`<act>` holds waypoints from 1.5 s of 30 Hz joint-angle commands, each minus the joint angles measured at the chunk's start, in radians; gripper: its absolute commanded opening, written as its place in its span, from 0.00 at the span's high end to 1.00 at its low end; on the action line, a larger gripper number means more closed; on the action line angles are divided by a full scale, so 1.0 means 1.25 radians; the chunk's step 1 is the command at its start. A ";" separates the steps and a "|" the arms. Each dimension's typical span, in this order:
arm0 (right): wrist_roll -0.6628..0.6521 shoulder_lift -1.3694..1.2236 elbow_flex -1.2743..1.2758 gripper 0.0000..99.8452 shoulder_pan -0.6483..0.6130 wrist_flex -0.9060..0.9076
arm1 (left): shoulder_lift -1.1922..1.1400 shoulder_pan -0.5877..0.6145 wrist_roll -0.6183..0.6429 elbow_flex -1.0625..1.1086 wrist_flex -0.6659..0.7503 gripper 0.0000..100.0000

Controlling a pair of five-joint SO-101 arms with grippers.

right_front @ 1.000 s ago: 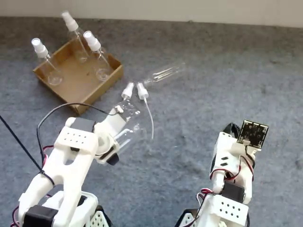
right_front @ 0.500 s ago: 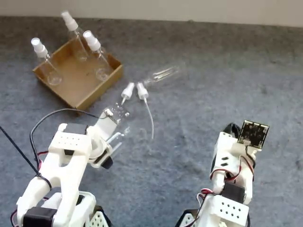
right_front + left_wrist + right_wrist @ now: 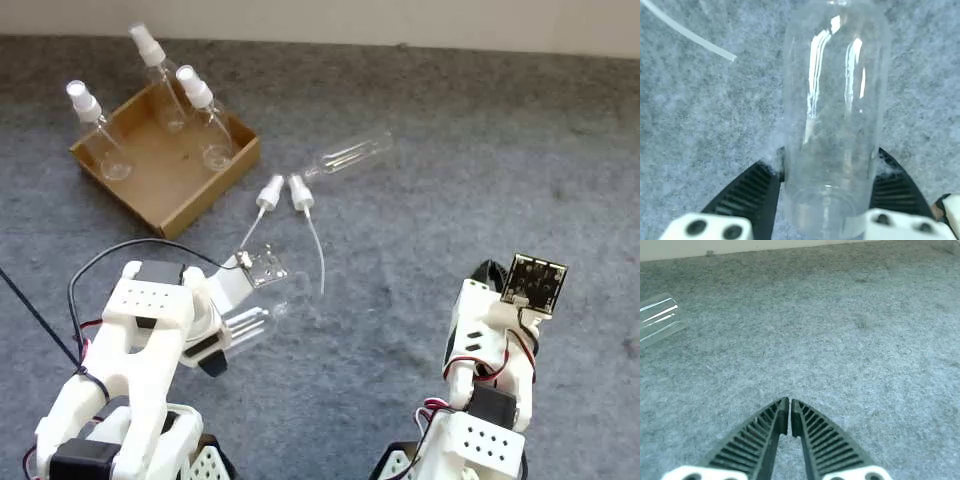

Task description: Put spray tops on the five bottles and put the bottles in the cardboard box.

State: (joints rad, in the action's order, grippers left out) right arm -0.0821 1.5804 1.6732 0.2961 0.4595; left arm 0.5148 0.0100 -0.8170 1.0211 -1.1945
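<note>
My left gripper [image 3: 829,165] is shut on a clear capless bottle [image 3: 835,100], its black fingers [image 3: 752,182] clamped on the lower body. From above, that bottle [image 3: 268,298] lies low over the carpet in front of the left arm. Two loose spray tops [image 3: 270,190] [image 3: 300,190] with long tubes lie beyond it. A second capless bottle [image 3: 350,155] lies on its side farther back; its end [image 3: 657,317] also appears in the right wrist view. The cardboard box [image 3: 235,165] at the back left holds three capped bottles [image 3: 205,120]. My right gripper [image 3: 790,417] is shut and holds nothing.
Grey carpet covers the whole table. The right arm [image 3: 490,330] stands at the near right with open carpet ahead of it. A black cable [image 3: 150,245] loops from the left arm toward the box. A pale wall runs along the far edge.
The left arm has drawn back toward the near edge with the clear bottle in its gripper, away from the two spray tops. The right arm has stayed still.
</note>
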 commanded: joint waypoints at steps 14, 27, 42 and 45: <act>-0.007 0.001 0.115 0.99 -0.008 0.002 | 0.029 0.007 0.036 -0.106 -0.043 0.60; -0.007 0.001 0.115 0.99 -0.007 0.002 | 0.020 -0.150 -0.014 -0.197 -0.115 0.60; -0.007 0.001 0.115 0.99 -0.006 0.003 | 0.019 -0.121 -0.140 -0.096 0.033 0.60; -0.007 0.001 0.115 0.99 -0.006 0.003 | 0.019 -0.117 -0.145 -0.074 0.054 0.60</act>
State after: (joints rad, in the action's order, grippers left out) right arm -0.0821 1.5804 1.6732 0.2961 0.4595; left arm 0.5163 -0.1542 -0.9782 0.9122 -1.1699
